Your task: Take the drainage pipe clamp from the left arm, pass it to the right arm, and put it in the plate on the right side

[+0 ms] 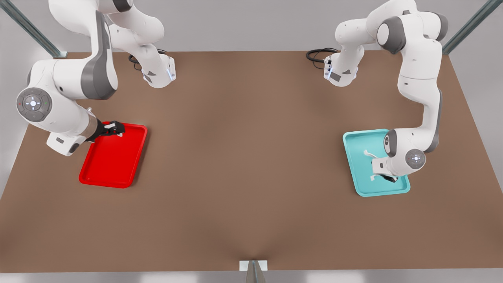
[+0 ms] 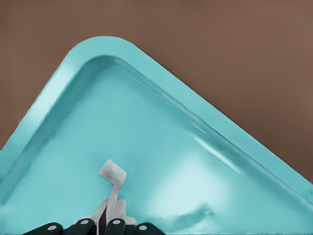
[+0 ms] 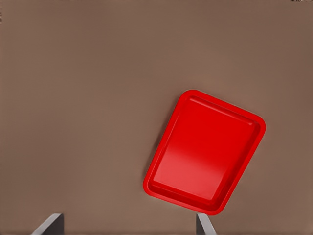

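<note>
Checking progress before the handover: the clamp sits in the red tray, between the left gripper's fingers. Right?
Not quite. The clamp sits in the teal tray, not the red one, between the left gripper's fingers. The left wrist view shows it.

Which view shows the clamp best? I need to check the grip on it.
The left wrist view: the clamp stands close up over the teal tray, pinched in the left gripper. The front view shows it small, partly behind the wrist. The right wrist view faces the plate.
</note>
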Controlling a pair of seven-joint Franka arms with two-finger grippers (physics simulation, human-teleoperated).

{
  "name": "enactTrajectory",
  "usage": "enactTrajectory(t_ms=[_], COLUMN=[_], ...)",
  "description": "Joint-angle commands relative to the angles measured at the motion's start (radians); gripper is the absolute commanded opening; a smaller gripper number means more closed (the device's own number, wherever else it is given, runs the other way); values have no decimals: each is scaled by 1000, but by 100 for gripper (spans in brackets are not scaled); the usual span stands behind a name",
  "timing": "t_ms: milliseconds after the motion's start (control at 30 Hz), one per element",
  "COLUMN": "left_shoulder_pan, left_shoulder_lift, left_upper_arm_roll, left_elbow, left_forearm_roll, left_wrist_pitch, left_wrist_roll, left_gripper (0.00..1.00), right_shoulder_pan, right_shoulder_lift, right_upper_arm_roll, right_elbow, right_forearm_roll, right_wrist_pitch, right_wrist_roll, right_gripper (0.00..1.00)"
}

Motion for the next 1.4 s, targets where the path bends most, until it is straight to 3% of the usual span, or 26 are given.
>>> enactTrajectory(t_ms=[0, 33, 100, 167, 233, 300, 433, 567, 767, 833, 900, 967, 1067, 1133, 1200, 1367], left_shoulder_pan=[-21, -39, -252, -378, -438, -456, -467, -513, -600, -602, -610, -622, -627, -627, -631, -637], left_shoulder_lift=[-73, -105, -157, -133, 11, 37, 223, 263, 350, 350, 359, 369, 378, 378, 379, 384], left_upper_arm_roll=[1, 1, 107, 121, 63, 21, -134, -157, -224, -241, -241, -241, -236, -236, -238, -233], left_elbow=[19, 29, 37, 169, 428, 465, 762, 789, 919, 921, 931, 934, 947, 948, 948, 990], left_forearm_roll=[0, 3, 4, -8, -71, -160, -183, -192, -192, -192, -194, -192, -194, -194, -192, -192], left_wrist_pitch=[-207, -258, -319, -512, -675, -671, -634, -517, -453, -441, -434, -428, -441, -462, -462, -505], left_wrist_roll=[-74, -137, -264, -600, -1099, -1339, -1872, -2133, -2197, -2199, -2203, -2211, -2209, -2191, -2191, -2199], left_gripper=[21, 21, 21, 21, 21, 21, 21, 21, 21, 21, 21, 21, 21, 21, 21, 21], right_shoulder_pan=[0, 0, 8, 9, 14, 60, 245, 343, 500, 515, 535, 526, 492, 494, 489, 478], right_shoulder_lift=[-1, -1, 2, 4, 22, 102, 241, 317, 282, 205, 111, 100, 148, 191, 189, 159], right_upper_arm_roll=[-1, -1, -1, -1, -1, 4, 6, 13, 39, 39, 39, 39, 32, 32, 32, 33], right_elbow=[0, 0, 0, -1, 4, 22, 53, 40, -113, -188, -404, -421, -331, -320, -320, -328], right_forearm_roll=[-2, -4, -4, -4, -2, 51, 180, 223, 219, 200, 133, 131, 121, 119, 119, 120], right_wrist_pitch=[3, 3, 7, 10, 10, 16, 208, 374, 713, 800, 1085, 1113, 1129, 1196, 1199, 1188], right_wrist_roll=[-3, -3, -1, -1, -1, -1, -1, 2, -12, -223, -273, -328, -704, -745, -757, -1169], right_gripper=[100, 100, 100, 100, 100, 100, 100, 100, 100, 100, 100, 100, 100, 100, 100, 100])
